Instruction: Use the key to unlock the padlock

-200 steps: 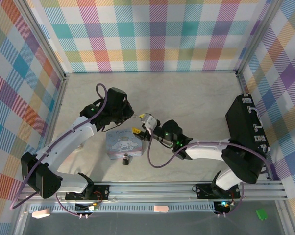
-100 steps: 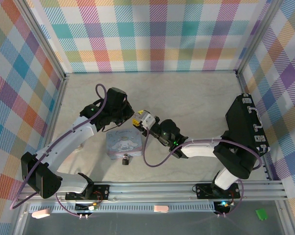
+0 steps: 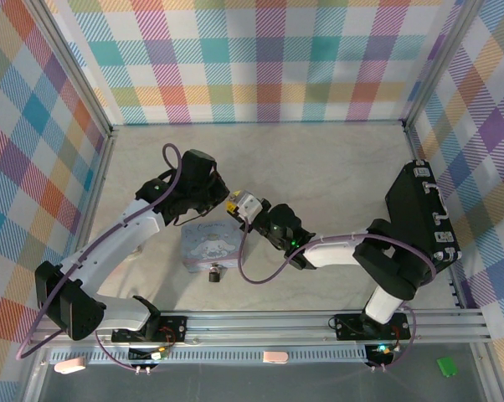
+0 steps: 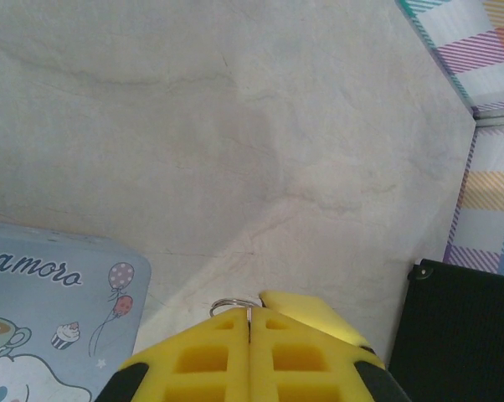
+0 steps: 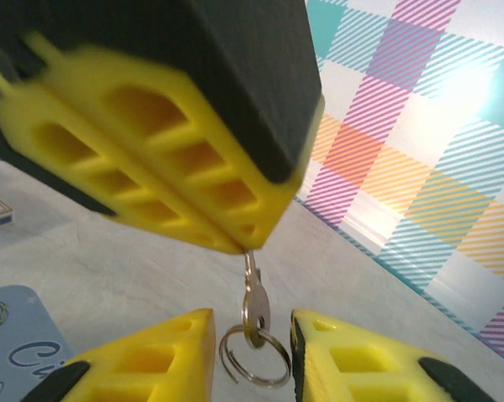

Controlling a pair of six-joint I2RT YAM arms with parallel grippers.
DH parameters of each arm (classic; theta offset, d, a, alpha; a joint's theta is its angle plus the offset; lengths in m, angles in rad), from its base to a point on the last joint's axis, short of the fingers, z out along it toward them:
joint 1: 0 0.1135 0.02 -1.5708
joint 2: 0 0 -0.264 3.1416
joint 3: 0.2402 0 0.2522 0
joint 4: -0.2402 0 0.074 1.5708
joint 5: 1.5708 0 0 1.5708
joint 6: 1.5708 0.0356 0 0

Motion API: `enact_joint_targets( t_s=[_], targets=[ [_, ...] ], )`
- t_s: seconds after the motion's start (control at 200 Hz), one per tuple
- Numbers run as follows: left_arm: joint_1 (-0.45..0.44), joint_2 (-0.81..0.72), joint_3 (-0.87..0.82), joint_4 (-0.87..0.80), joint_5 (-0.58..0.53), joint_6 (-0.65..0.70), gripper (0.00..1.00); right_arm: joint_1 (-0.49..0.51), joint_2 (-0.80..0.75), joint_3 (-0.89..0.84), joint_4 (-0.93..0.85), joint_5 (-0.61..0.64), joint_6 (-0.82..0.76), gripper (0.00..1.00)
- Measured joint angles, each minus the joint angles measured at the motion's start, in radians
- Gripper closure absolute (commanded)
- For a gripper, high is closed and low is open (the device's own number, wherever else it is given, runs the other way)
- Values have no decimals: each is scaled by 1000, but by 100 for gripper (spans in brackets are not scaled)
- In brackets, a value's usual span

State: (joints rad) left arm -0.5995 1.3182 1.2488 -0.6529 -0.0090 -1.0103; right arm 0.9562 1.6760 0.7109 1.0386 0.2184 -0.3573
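My left gripper (image 5: 235, 243) is shut on the blade of the small metal key (image 5: 254, 303), which hangs from its tips with a split ring (image 5: 254, 358) on the bow. My right gripper (image 5: 250, 339) is open, one yellow finger (image 5: 164, 356) on each side of the key, not touching it. In the left wrist view the shut left gripper (image 4: 250, 322) shows the ring (image 4: 229, 303) poking out, beside a right fingertip (image 4: 312, 316). From above the two grippers (image 3: 227, 199) (image 3: 240, 206) meet just behind the pale blue tin box (image 3: 210, 246). The tiny dark padlock (image 3: 213, 273) lies at the box's near edge.
A black case (image 3: 424, 213) stands along the right wall. Plaid walls close in the back and both sides. An aluminium rail (image 3: 277, 322) runs along the near edge. Bare marble tabletop (image 3: 319, 167) stretches behind the grippers.
My right gripper has moved slightly away from the rail beside the left gripper, so its open fingers now flank the hanging key. The left arm has hardly moved.
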Motion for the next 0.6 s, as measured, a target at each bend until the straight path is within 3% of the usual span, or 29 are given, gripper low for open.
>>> enact_joint_targets(
  t_s=[0.6],
  targets=[
    [0, -13, -1, 1, 0, -15, 100, 0, 13, 17, 19, 32, 0, 78]
  ],
)
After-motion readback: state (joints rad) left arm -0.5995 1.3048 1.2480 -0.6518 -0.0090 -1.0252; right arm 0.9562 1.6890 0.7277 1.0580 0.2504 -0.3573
